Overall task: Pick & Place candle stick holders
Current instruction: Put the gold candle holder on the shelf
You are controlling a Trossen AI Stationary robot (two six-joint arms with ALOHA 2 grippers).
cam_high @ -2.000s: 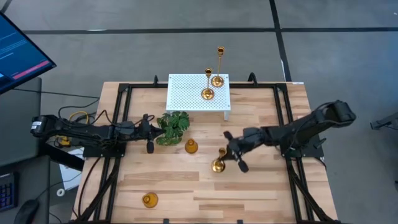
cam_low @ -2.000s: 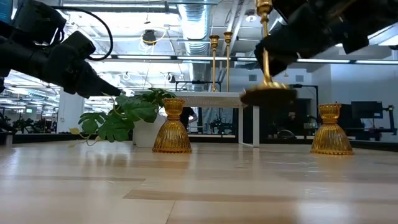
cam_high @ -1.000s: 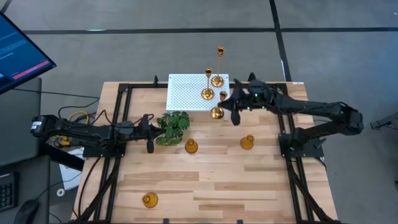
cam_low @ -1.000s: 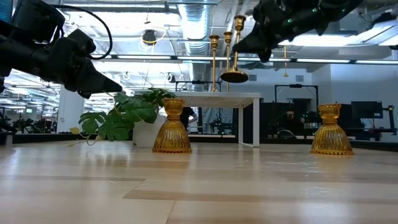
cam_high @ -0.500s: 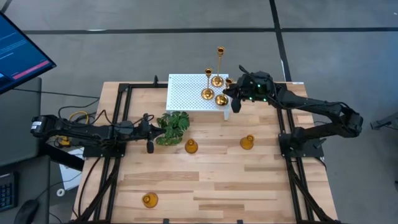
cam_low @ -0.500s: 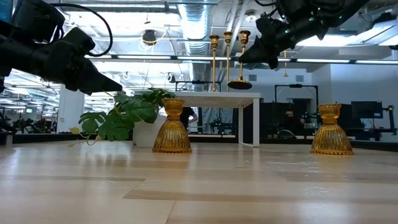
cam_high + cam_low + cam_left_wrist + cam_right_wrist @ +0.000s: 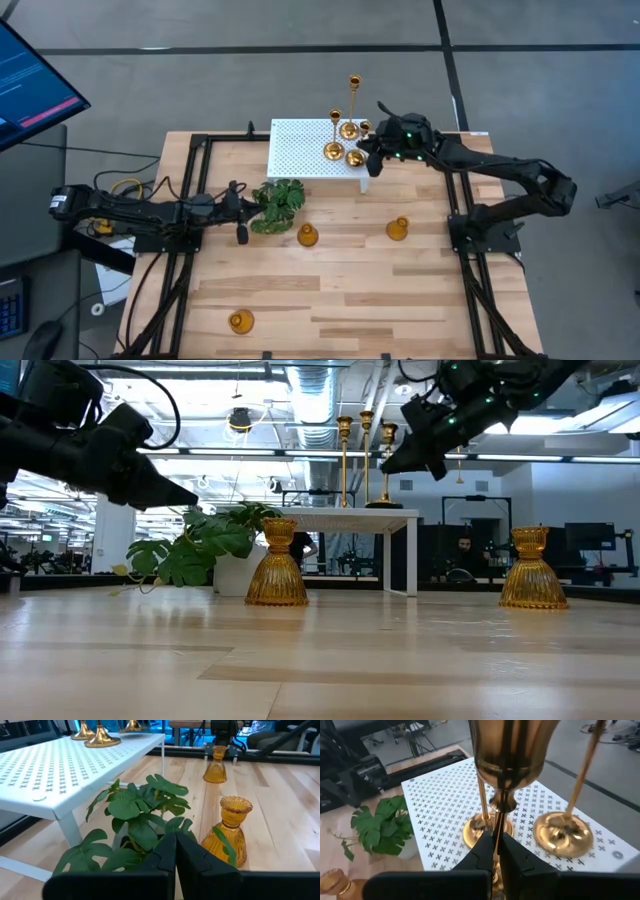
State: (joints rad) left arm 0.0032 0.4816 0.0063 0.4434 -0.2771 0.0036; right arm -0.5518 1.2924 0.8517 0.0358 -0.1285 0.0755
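Clamping tall candle holder [image 7: 501, 795] stem, right gripper [image 7: 372, 152] above white platform [image 7: 300, 150].

Even, bright overhead light fills the high view; shadows on the wooden table [image 7: 330, 290] are soft and short. In the low view, ceiling strip lights [image 7: 300, 455] at twelve o'clock backlight the arms into near silhouettes. The right wrist view shows glare on the brass cup [image 7: 507, 745], blurred at twelve o'clock.

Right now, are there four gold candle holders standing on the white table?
No, only three tall candle holders stand on the white platform; the right gripper grips one.
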